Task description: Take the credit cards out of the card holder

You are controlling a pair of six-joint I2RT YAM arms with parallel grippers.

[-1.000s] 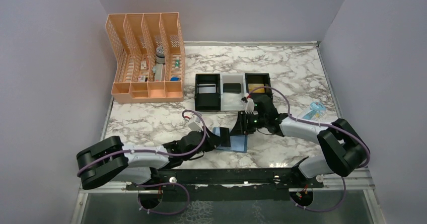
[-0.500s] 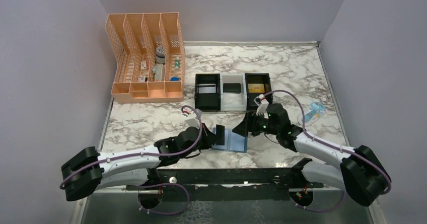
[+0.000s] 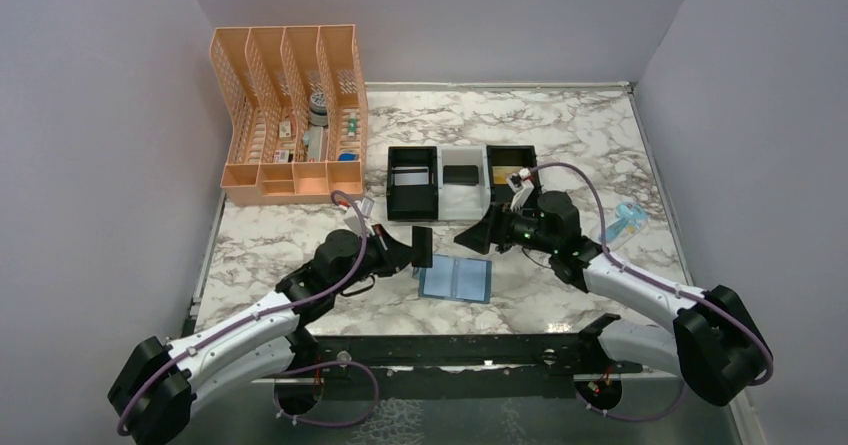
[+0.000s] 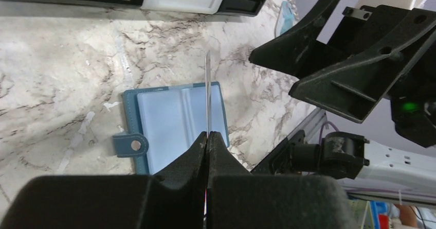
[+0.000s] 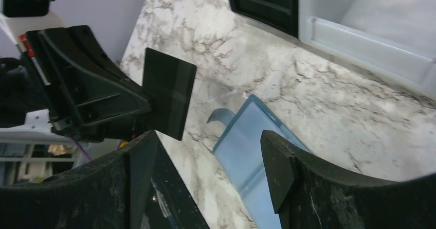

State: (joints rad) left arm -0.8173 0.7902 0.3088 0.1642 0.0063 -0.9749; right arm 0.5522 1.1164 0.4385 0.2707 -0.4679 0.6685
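The card holder lies open and flat on the marble, its light blue inner panels facing up. My left gripper is shut on a black credit card, held upright just left of the wallet and seen edge-on in the left wrist view. My right gripper hovers open above the wallet's far right corner with nothing between its fingers. A silver card and a gold card lie in the tray.
The black-and-white three-compartment tray stands just beyond the wallet, with a dark flat thing in its middle compartment. An orange mesh organiser fills the back left. A pale blue object lies at the right. The metal rail runs along the near edge.
My left gripper has lifted the black card out of the wallet and moved it up and to the left. My right gripper has opened, let go of the wallet and drawn back; the wallet now lies flat.
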